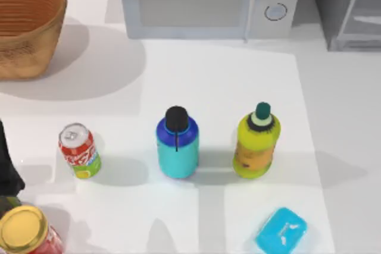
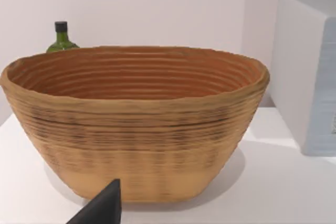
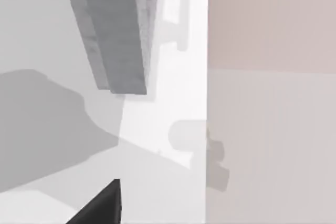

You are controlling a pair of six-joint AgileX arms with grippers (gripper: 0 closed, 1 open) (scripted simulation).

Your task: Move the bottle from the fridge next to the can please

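Left claw (image 2: 100, 208): one dark fingertip shows at the lower edge of the left wrist view, in front of the basket; whether its fingers are apart or together cannot be told. A dark part of the left arm (image 1: 7, 171) sits at the left edge of the top view, just above the red jar.

Right claw (image 3: 102, 205): one dark fingertip at the lower edge of the right wrist view, facing the grey fridge (image 3: 113, 35); finger state cannot be told.

Surface (image 1: 238, 81): white, smooth, with soft shadows.

Turquoise bottle (image 1: 177, 144): upright at centre frame of the top view, blue shoulder, black cap and strap, standing on the surface well apart from the fridge (image 1: 348, 7) in the upper right corner.

Can (image 1: 79, 151): red with a green lower band, silver top, left of the bottle with a gap between them.

Yellow-green bottle (image 1: 256, 144): upright, right of the turquoise bottle, dark green cap.

Red jar (image 1: 27, 233): gold lid, lower left corner.

Blue box (image 1: 281, 230): lower right, lying flat.

Woven basket (image 1: 27, 25): upper left corner; brown, ribbed inside.

White microwave (image 1: 208, 1): top centre, two round dials at its right.

Green glass bottle (image 2: 61, 38): behind the basket in the left wrist view.

Room: a plain pale wall (image 2: 157, 3) behind the surface.
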